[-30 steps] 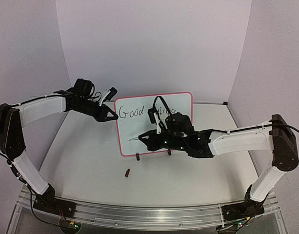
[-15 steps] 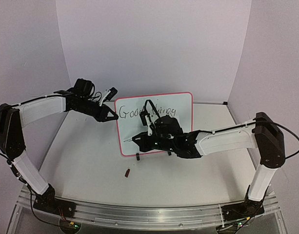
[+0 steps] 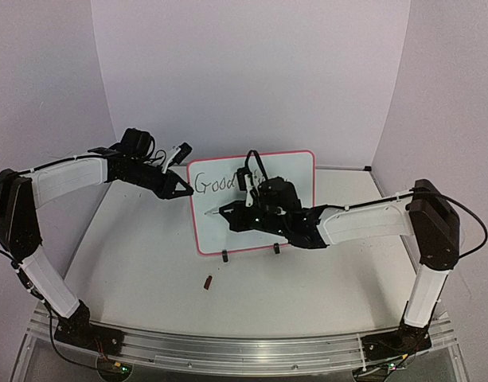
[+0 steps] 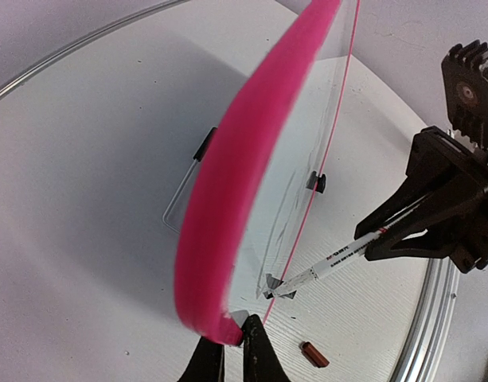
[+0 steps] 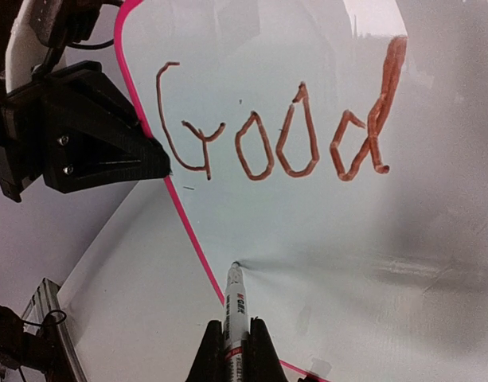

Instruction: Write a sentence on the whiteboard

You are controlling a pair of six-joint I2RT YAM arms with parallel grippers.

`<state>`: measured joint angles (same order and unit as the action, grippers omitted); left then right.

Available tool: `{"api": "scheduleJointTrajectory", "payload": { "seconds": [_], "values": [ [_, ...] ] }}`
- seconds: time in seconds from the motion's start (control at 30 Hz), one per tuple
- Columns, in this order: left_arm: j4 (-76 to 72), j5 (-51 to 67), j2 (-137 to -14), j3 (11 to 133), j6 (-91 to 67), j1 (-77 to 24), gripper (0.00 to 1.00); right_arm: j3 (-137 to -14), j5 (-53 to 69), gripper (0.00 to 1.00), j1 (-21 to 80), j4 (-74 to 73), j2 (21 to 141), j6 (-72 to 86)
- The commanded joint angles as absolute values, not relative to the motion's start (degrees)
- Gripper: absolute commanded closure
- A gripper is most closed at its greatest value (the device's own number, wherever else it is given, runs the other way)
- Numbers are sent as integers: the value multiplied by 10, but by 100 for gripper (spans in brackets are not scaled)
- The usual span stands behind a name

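Observation:
The whiteboard (image 3: 220, 235) stands upright on two black clip feet, pink frame around it. My left gripper (image 3: 184, 193) is shut on its left edge; in the left wrist view the jaws (image 4: 228, 350) pinch the pink frame (image 4: 228, 183). My right gripper (image 3: 237, 216) is shut on a white marker (image 5: 234, 310) whose tip touches the board below the first line. Of the sentence, only "Good" (image 5: 267, 131) shows, also in the top view (image 3: 216, 184). My right arm hides the lettering to the right of it.
A small brown marker cap (image 3: 208, 281) lies on the table in front of the board, also in the left wrist view (image 4: 314, 354). Purple walls enclose the table at the back and sides. A metal rail (image 3: 228, 346) runs along the near edge.
My right gripper has moved left and then up with the marker, from the board's lower left to just under "Good". Its arm now covers the word after "Good". The left arm has not moved.

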<state>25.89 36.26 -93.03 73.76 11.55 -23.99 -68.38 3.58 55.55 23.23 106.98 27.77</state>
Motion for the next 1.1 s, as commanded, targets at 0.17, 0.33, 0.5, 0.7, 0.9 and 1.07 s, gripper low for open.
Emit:
{"api": "scheduleJointTrajectory", "payload": {
  "seconds": [0.17,0.33,0.5,0.7,0.9,1.07],
  "values": [
    [263,323,-945,734,126,-256,100,-705,47,100,545,257,1090,289],
    [263,324,-947,734,126,-257,100,-685,50,100,545,251,1096,296],
    [263,324,-948,735,126,-258,100,-670,51,100,545,248,1101,302],
    [263,324,-949,735,126,-259,100,-667,62,100,545,245,1119,310],
    [264,322,-949,735,127,-260,100,-670,65,100,546,242,1130,311],
    [264,322,-950,735,127,-260,100,-670,61,100,546,244,1121,314]
  ]
}}
